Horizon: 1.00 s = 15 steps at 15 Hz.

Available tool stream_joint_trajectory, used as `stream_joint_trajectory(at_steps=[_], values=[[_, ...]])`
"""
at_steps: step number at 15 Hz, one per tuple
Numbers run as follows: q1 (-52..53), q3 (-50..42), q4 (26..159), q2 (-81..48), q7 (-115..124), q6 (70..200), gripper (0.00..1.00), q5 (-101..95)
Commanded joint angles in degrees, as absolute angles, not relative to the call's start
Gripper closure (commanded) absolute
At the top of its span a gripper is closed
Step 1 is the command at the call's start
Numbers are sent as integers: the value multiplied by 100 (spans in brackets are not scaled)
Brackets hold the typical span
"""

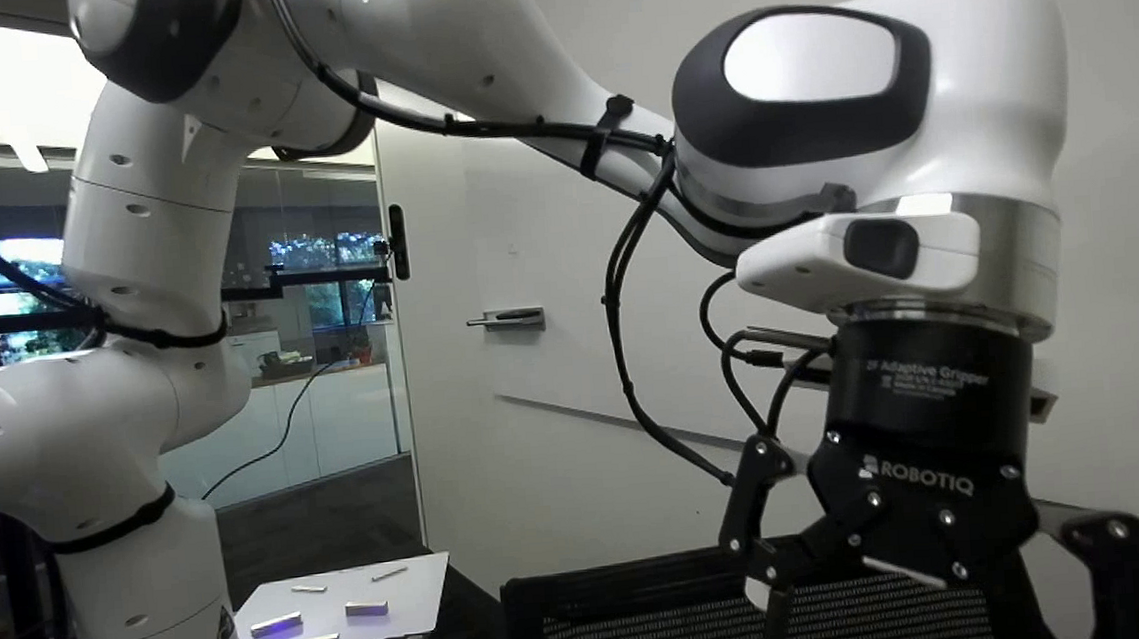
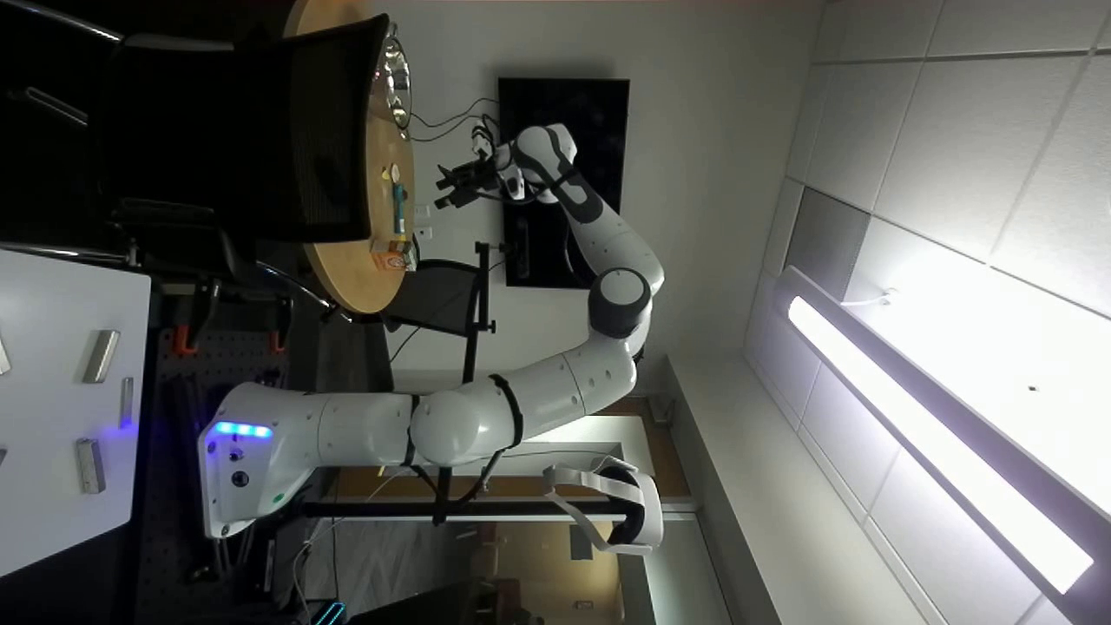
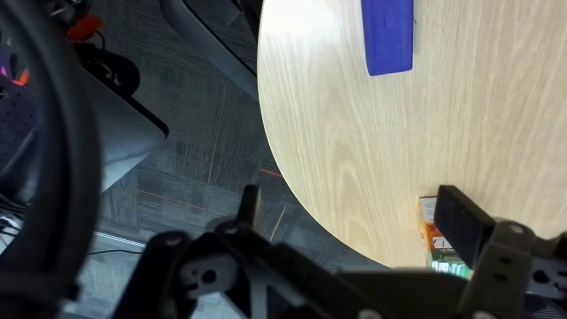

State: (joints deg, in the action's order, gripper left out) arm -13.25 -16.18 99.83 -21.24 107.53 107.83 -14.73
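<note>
Black fingers (image 3: 462, 223) spread wide and holding nothing, the two-fingered gripper (image 3: 355, 214) hangs above the round-edged pale-wood table (image 3: 336, 141), seemingly pre-grasp, while the orange-white-green box (image 3: 436, 237), perhaps cardboard but half hidden, sits near that table's edge, where gripping it would call for lowering.

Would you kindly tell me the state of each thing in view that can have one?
gripper: open, holding nothing
blue object: lying on the wooden table, cut off by the wrist view's top edge
orange box: on the wooden table; open or shut cannot be told
ceiling light: on
wall screen: dark
robot base lights: lit blue
</note>
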Motion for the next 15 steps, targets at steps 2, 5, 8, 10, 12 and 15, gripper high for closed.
stream_joint_trajectory(at_steps=[2,5,8,10,12,15], values=[[-1297,-1722,9485,-2601,10722,10108,0,-1400],[-1439,-1639,9476,-2730,10319,10315,0,-1149],[-1592,-1590,9667,-2755,9867,11043,0,-687],[-1598,-1642,9730,-2805,9729,11509,0,-587],[-1598,-1693,9760,-2858,9690,11858,0,-574],[-1558,-1743,9833,-2915,9627,12249,0,-650]])
